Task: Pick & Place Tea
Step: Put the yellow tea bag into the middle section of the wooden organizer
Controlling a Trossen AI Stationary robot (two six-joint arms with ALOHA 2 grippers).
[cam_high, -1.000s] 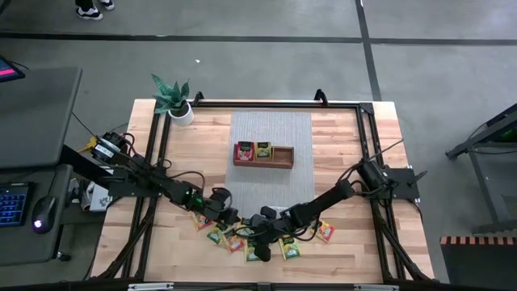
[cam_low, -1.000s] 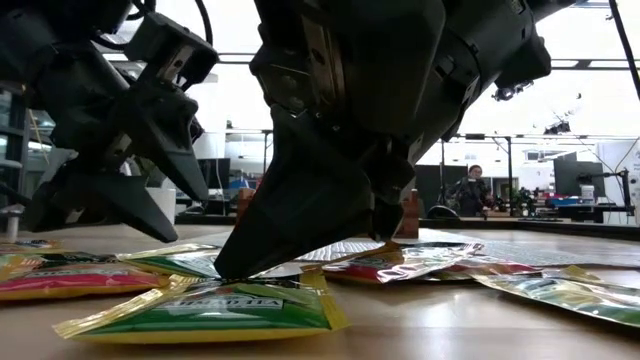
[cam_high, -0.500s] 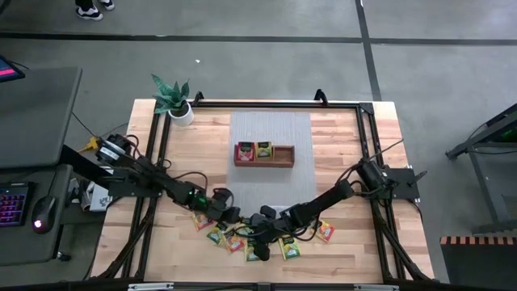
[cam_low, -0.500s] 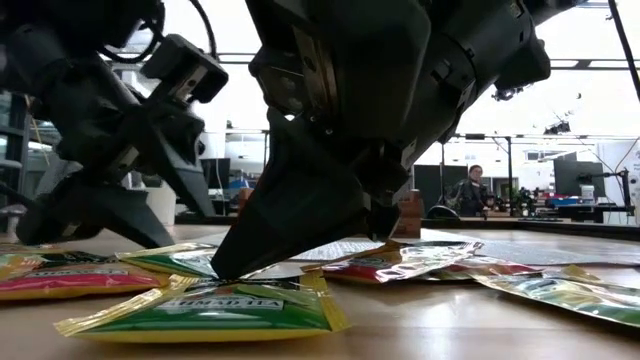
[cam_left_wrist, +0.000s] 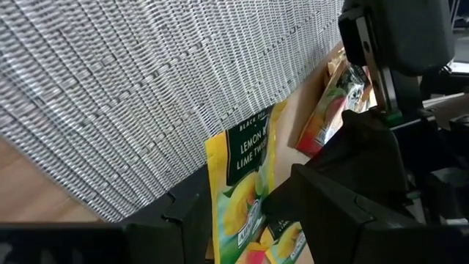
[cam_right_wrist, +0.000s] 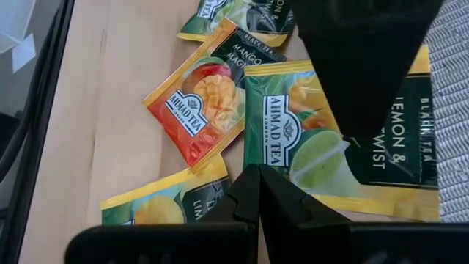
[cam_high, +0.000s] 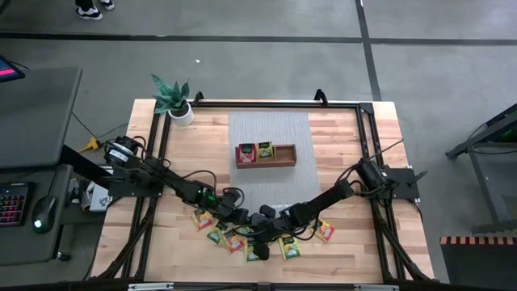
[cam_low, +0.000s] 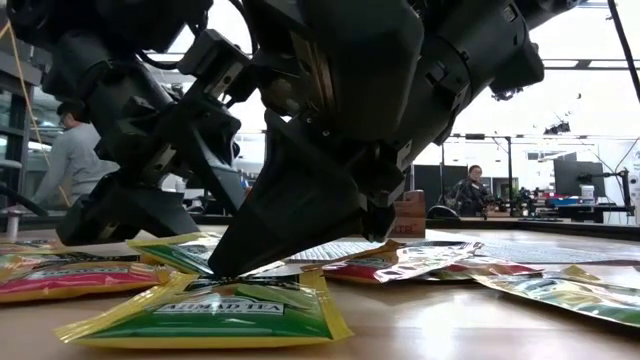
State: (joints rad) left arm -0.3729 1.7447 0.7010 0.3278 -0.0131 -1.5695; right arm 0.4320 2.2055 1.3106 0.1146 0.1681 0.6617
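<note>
The tea packets (cam_high: 258, 236) lie scattered in a loose heap at the lower middle of the high view, on the bare wood of the table (cam_high: 339, 153) just below the grey woven mat (cam_high: 269, 129). Two more packets already stand in the wooden tray (cam_high: 265, 154) near the centre of the frame, red at its left, yellow beside it.

My right gripper (cam_high: 260, 234) is down in the heap, fingers clenched together with nothing between them; in the right wrist view the closed tips (cam_right_wrist: 256, 192) rest at the edge of a green lime packet (cam_right_wrist: 293, 143), with a red mango packet (cam_right_wrist: 196, 110) to its left. In the low view the same closed wedge (cam_low: 235, 258) touches the table just behind a green packet (cam_low: 215, 308) at the lower left.

My left gripper (cam_high: 238, 214) sits just to the upper left of the heap, beside my right one, fingers parted. In the left wrist view a yellow lemon packet (cam_left_wrist: 238, 183) lies between them at the mat's edge; whether they touch it, I cannot tell.

A potted plant (cam_high: 174, 99) stands at the table's upper left corner.
</note>
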